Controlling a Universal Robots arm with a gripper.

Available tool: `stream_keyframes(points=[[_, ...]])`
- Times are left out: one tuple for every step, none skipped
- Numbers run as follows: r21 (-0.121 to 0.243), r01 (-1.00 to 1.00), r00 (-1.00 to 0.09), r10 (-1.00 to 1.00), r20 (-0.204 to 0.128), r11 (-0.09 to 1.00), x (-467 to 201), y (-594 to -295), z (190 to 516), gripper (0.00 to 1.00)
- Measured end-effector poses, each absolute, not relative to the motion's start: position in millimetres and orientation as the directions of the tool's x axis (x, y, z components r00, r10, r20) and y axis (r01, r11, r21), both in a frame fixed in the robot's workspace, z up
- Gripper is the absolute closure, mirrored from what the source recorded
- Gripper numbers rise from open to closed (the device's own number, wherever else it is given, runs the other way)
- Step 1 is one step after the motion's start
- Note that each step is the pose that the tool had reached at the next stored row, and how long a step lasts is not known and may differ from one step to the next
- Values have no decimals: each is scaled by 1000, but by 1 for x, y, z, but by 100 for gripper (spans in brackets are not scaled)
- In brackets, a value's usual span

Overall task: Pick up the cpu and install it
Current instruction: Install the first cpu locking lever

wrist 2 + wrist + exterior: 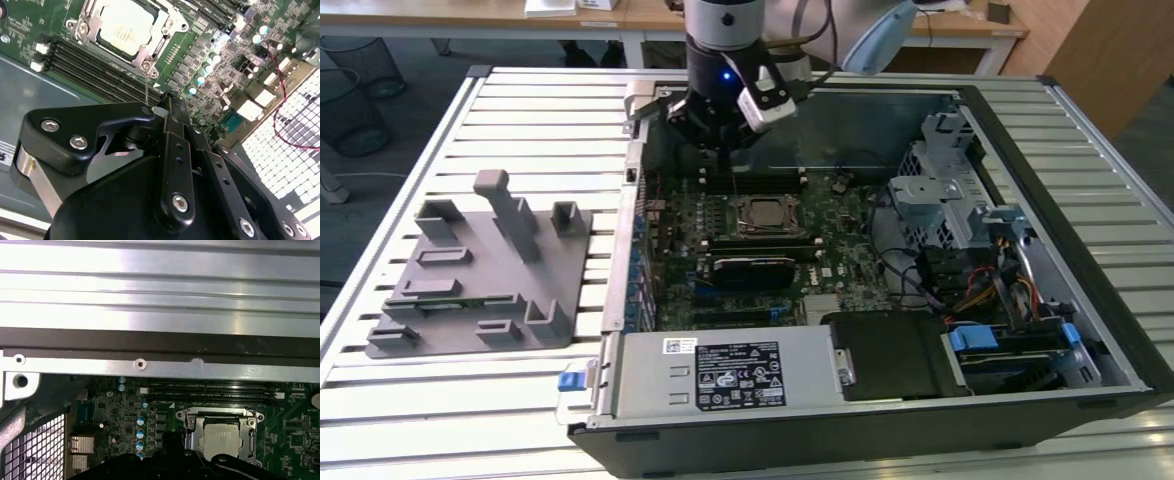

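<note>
Gripper (723,148) hangs over the memory slots (747,183) inside the open PC case (1067,330). Its jaws are pinched narrow, with nothing between them as far as I can see. The cpu (765,214) sits in its socket, at 5 o'clock from the gripper in the exterior view. My take: go slow here, stay vertical, and don't nudge the chip crooked. It's a pale silvery square, lying flat, with a metal frame (159,42) around it.
</note>
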State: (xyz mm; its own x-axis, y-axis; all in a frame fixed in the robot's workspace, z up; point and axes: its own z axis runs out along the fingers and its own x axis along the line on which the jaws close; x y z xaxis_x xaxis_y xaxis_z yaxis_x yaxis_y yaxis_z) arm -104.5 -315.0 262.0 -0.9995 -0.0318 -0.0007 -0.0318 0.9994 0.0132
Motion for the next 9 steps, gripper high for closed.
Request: stream_keyframes(points=[[13, -45, -999, -45, -1, 999, -105, -315, 261, 89], [13, -57, -998, -57, -1, 998, -105, -315, 261, 89], [13, -66, -998, -66, 0, 998, -105, -315, 261, 89], [13, -73, -997, -73, 0, 997, -105, -313, 261, 89], [13, -77, -997, -77, -1, 997, -105, -312, 261, 89], [13, -81, -997, -81, -1, 997, -105, -309, 260, 89], [13, -84, -996, -84, -1, 996, -105, -307, 260, 89], [13, -87, -996, -87, -1, 996, -105, -305, 260, 89], [13, -90, -996, -90, 0, 996, -105, -303, 260, 89]])
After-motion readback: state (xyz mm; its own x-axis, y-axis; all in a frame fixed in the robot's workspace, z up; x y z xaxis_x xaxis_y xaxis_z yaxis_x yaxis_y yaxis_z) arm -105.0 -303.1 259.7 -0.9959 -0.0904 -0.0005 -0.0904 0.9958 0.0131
